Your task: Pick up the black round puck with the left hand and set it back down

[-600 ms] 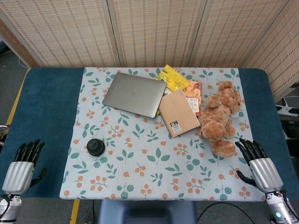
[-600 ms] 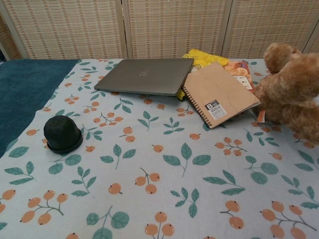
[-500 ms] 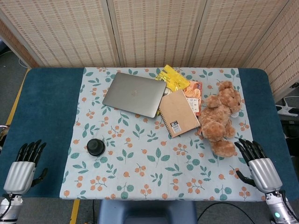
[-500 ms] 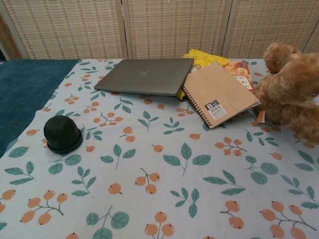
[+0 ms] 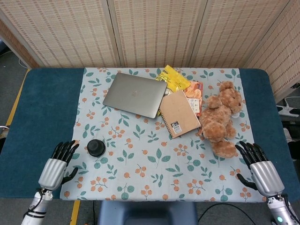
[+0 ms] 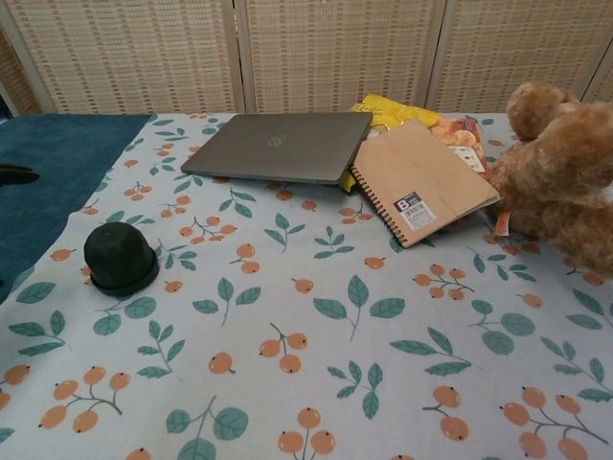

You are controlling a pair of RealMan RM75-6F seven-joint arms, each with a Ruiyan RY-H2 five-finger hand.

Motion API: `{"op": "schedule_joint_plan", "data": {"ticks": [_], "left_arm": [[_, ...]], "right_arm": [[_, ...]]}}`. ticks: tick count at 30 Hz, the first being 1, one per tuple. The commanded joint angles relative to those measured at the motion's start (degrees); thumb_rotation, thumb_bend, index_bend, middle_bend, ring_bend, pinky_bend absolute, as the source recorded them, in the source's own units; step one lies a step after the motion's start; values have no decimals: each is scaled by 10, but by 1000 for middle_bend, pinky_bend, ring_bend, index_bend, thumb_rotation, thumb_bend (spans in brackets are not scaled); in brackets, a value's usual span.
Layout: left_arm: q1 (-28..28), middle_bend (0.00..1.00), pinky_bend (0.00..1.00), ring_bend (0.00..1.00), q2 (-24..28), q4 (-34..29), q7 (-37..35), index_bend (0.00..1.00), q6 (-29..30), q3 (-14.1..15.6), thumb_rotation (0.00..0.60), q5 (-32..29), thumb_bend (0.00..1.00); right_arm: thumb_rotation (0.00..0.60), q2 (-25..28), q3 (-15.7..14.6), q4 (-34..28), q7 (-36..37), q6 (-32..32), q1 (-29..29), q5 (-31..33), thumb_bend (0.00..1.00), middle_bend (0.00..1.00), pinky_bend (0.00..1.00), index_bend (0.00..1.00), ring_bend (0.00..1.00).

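Note:
The black round puck (image 5: 95,147) sits on the floral cloth near its left edge; in the chest view the puck (image 6: 120,257) stands at the left. My left hand (image 5: 57,165) hovers just left of the puck at the cloth's edge, fingers spread and holding nothing, a short gap from it. In the chest view only a dark fingertip (image 6: 17,174) of that hand shows at the left border. My right hand (image 5: 259,166) lies open near the table's front right, below the teddy bear.
A closed grey laptop (image 5: 135,94) lies at the back centre, a brown spiral notebook (image 5: 179,113) beside it over yellow and orange snack packets (image 5: 173,78). A brown teddy bear (image 5: 221,118) lies at the right. The blue table (image 5: 47,108) shows bare left of the cloth.
My left hand has moved right and forward from the table's left front corner to just beside the puck. The puck and the right hand have stayed put.

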Motion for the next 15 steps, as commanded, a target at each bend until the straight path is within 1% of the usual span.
{"op": "schedule_joint_plan", "data": {"ticks": [1,5,8,15], "left_arm": [[-22,0,33,0,-42,40,-6,0,-19,-12,600,-4,355],[-38,0,30,0,-89,96,-22,0,-54,-22,600,-33,343],[-53,0,28,0,-106,121,-15,0,-80,-26,600,-47,339],[-67,0,25,0,-134,148,20,0,-83,-27,600,-49,327]], "right_arm": [[600,2,-1,-1,3,-2,0,0,177,0,0,0,0],[600,9,-3,-5,10,-4,-1,2,177,0,0,0,0],[600,14,-6,-7,18,-6,0,-1,177,0,0,0,0],[600,10,1,-9,0,-8,-2,15,178,0,0,0,0]]}}
